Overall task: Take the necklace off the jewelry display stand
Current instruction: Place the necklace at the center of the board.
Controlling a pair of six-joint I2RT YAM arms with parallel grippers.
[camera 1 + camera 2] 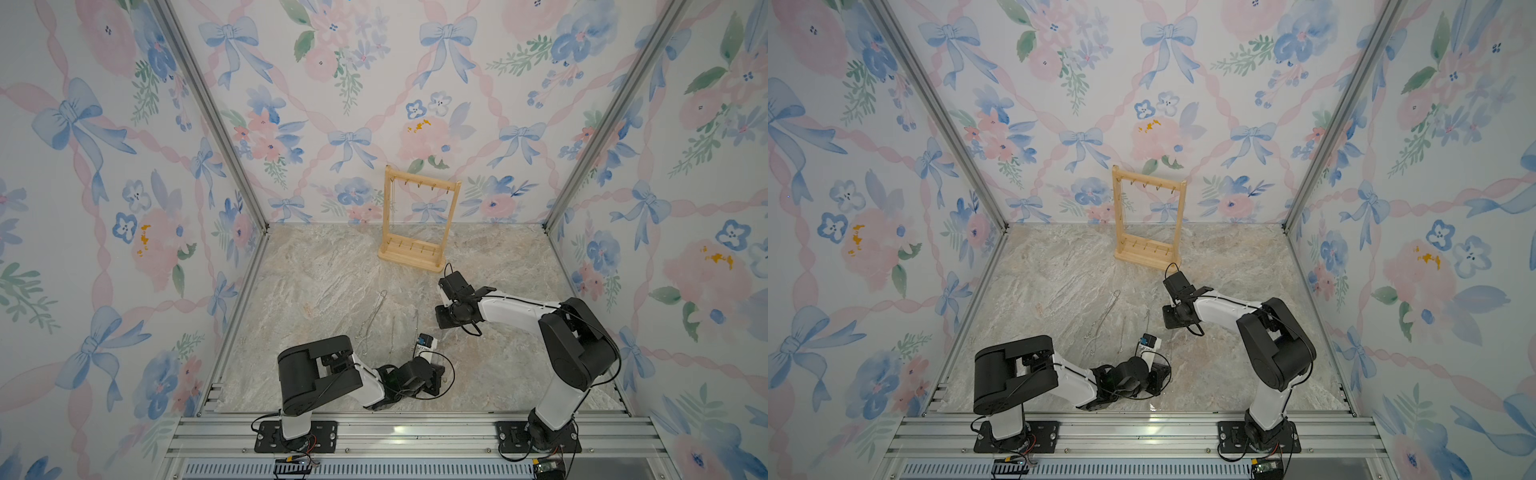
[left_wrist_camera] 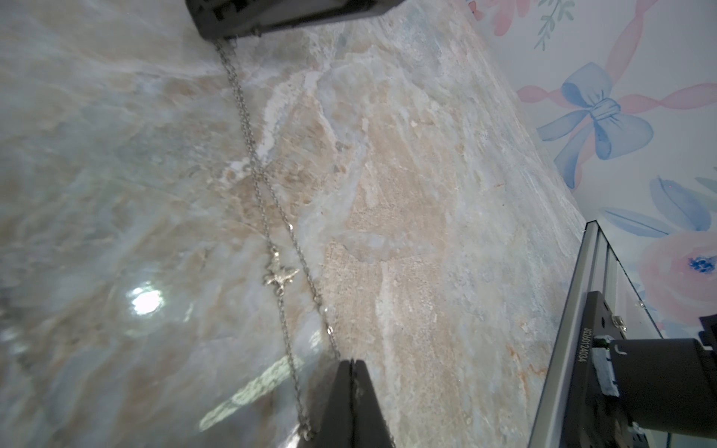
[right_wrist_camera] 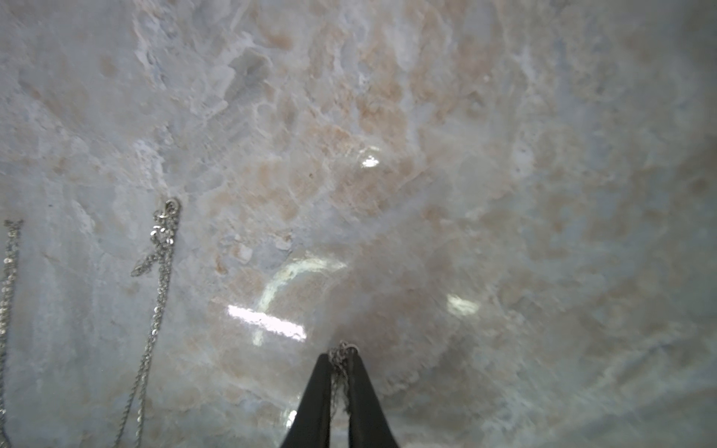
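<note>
A robot test cell staged as a pretty room: aluminium framing (image 1: 210, 112) holds panels of floral wallpaper (image 1: 332, 83). The left arm (image 1: 316, 374) and right arm (image 1: 577, 340) are bolted to a slotted metal rail (image 1: 415, 436) fronting a marble-pattern worktop (image 1: 324, 266), with a jewelry display stand (image 1: 409, 254) as prop.

You can read one marking only, a white serial code printed sideways on the black block (image 2: 582, 349) beside the metal rail (image 2: 570, 310), left wrist view, apparently starting J626, remaining characters too small for you to confirm
</note>
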